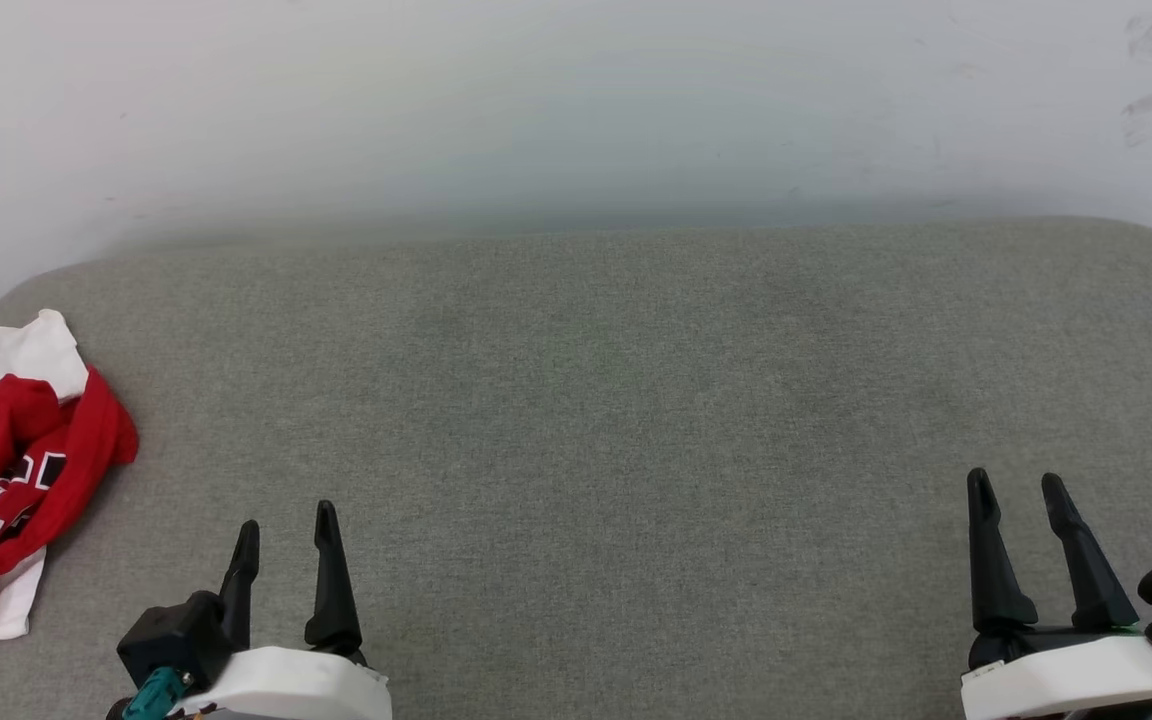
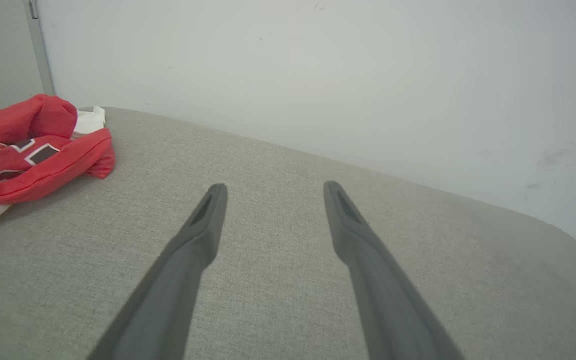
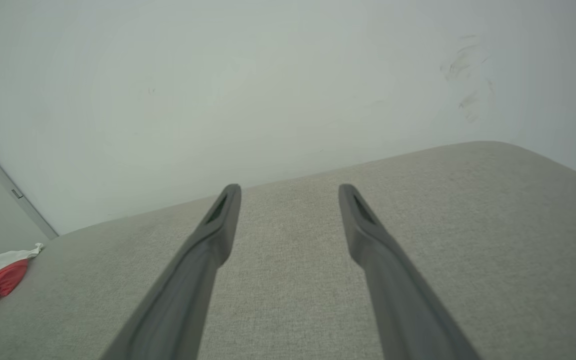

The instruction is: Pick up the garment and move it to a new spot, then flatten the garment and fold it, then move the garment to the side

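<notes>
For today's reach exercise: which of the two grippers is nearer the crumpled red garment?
The left gripper; the garment lies just left of it, far from the right gripper.

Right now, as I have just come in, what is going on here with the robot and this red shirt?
Nothing is being handled yet. The red jersey T-shirt with white sleeves lies crumpled at the left edge of the grey fabric surface. The left end effector and the right end effector are both open and empty, apart from the shirt. The left one is nearer to it.
</notes>
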